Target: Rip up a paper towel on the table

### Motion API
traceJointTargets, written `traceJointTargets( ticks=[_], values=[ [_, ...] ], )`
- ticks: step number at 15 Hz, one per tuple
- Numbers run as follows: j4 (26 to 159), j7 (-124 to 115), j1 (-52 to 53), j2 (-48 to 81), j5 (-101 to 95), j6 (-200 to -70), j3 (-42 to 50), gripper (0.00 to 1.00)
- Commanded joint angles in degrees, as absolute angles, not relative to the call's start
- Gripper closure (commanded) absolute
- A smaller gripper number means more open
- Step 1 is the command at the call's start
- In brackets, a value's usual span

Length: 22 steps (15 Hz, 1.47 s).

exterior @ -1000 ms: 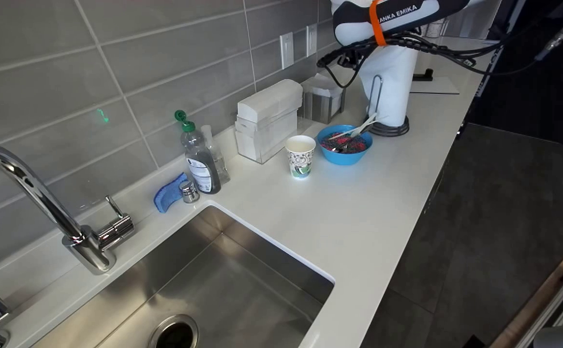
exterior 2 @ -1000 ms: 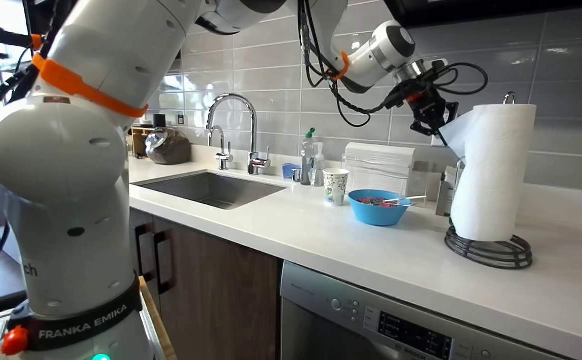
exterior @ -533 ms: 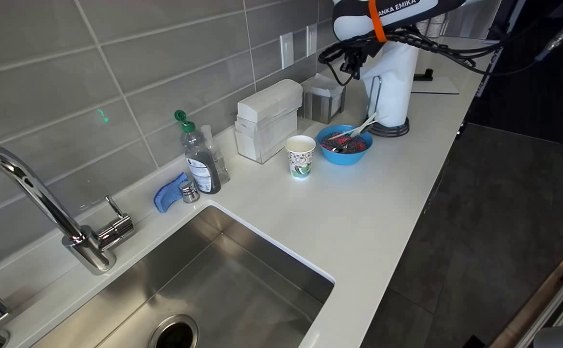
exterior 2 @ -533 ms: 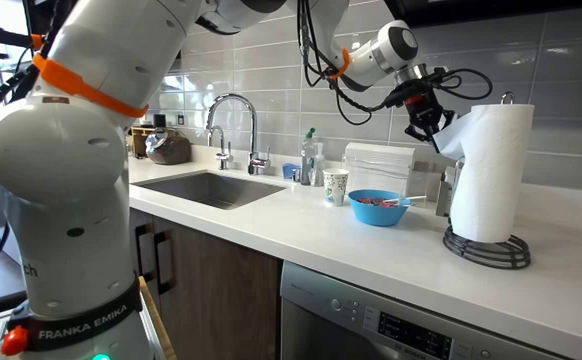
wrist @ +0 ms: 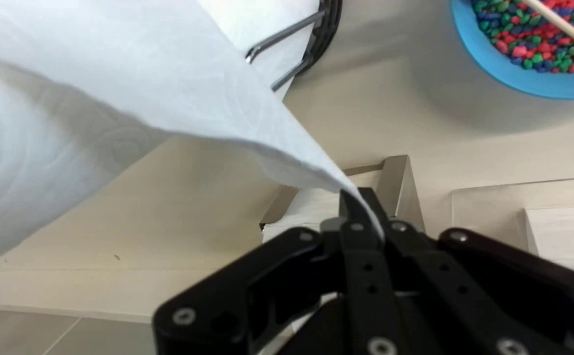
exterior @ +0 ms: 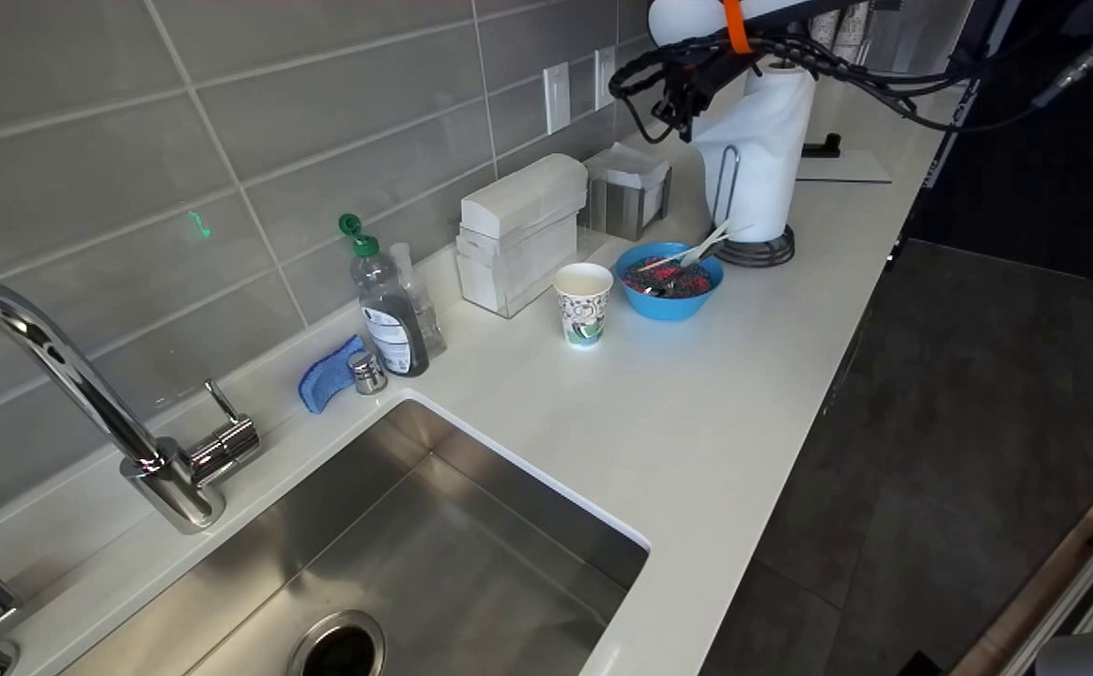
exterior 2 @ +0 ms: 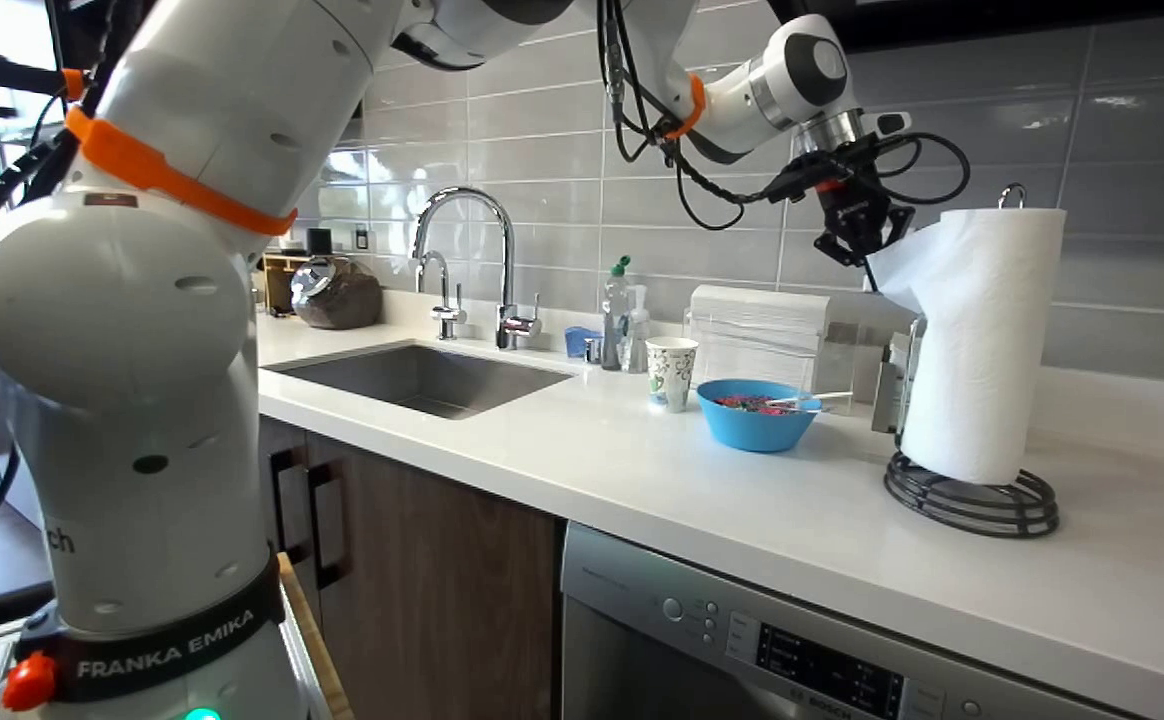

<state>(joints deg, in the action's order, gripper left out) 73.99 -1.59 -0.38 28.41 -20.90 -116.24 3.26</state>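
Observation:
The paper towel sheet (exterior 2: 904, 265) is white and still joined to the tall white roll (exterior 2: 992, 350) on its black wire holder (exterior 2: 972, 505). My gripper (exterior 2: 874, 268) is left of the roll's top, well above the white table (exterior 2: 582, 460). In the wrist view my gripper (wrist: 363, 204) is shut on a corner of the sheet (wrist: 208, 93), which stretches taut from the fingers up to the left. The roll (exterior: 772, 178) leans slightly in both exterior views. No tear shows in the sheet.
A blue bowl (exterior 2: 757, 425) of coloured bits with a white utensil stands below, left of the roll. A patterned paper cup (exterior: 584, 305), a white boxy container (exterior: 520, 244) and a metal napkin holder (exterior: 626, 197) stand nearby. The sink (exterior: 453, 554) is farther along.
My gripper dipped slightly, then rose with the sheet corner still held. The sheet stays stretched between the gripper and the roll. The roll and its holder have shifted very slightly toward the gripper.

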Motion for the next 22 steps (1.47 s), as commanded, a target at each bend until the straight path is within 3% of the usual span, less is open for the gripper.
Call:
traceJointTargets(
  ticks=[1,11,22],
  values=[
    [73.0,-4.8,-0.1,30.1,-18.0,-119.3,3.6,1.0],
    [72.6,-14.6,0.4,32.2,-16.6,-129.4,5.8,1.0],
    [72.1,-17.3,2.9,32.0,-22.2,-126.8,10.4,1.0]
  ],
)
